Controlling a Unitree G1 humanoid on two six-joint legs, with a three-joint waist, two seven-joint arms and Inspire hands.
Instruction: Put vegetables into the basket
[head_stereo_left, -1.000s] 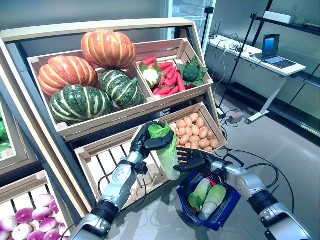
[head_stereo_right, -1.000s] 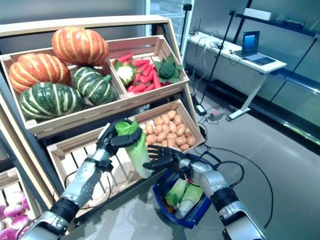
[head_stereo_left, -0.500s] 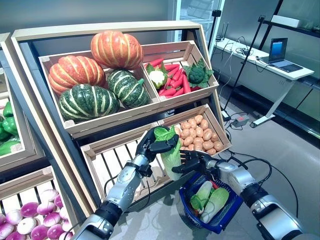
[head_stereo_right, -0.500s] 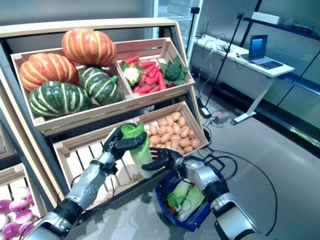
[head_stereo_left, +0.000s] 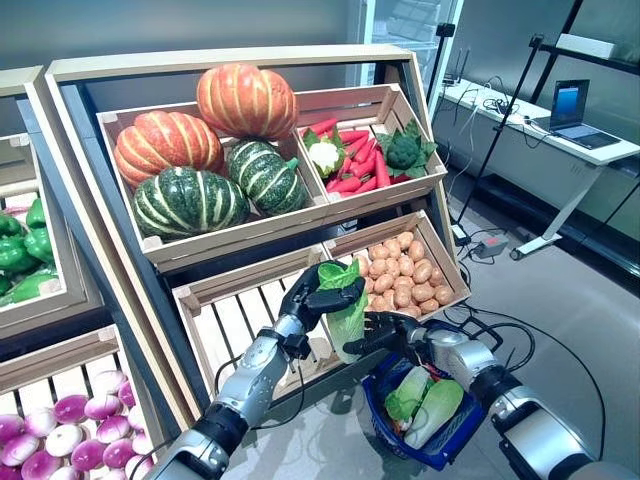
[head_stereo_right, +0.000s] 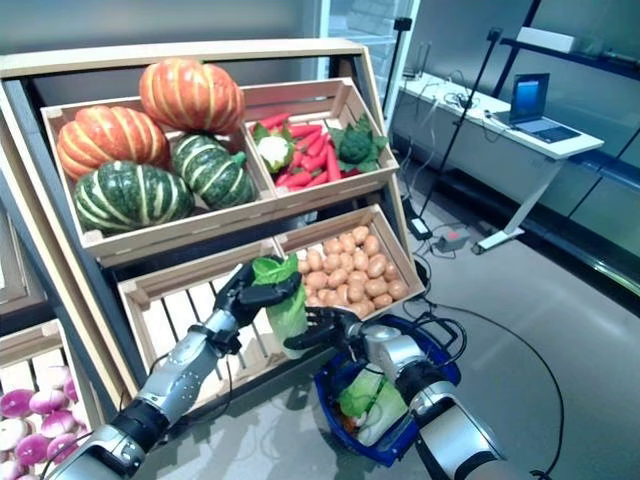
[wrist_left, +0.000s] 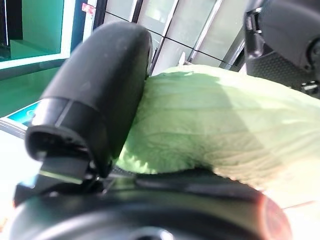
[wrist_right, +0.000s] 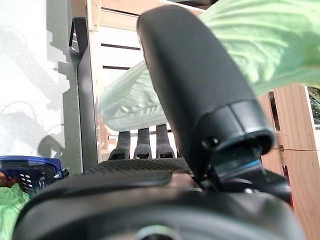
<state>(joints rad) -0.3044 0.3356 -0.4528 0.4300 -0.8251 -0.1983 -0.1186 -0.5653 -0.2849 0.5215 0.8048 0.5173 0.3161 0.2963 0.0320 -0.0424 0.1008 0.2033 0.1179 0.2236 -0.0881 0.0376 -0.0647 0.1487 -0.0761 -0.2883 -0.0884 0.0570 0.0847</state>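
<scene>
I count four pumpkins (head_stereo_left: 205, 140) in the upper left crate: two orange, two green striped. The crate at the upper right holds one cauliflower (head_stereo_left: 323, 156), one broccoli (head_stereo_left: 403, 150) and a pile of red carrots (head_stereo_left: 352, 165) too jumbled to number. The potatoes (head_stereo_left: 402, 275) at the lower right are too many to tell. I see three cabbages: one cabbage (head_stereo_left: 344, 303) between my two hands, two cabbages (head_stereo_left: 424, 398) in the one blue basket (head_stereo_left: 455, 443).

Left robot hand (head_stereo_left: 312, 292) curled closed, right robot hand (head_stereo_left: 385, 331) fingers extended
</scene>
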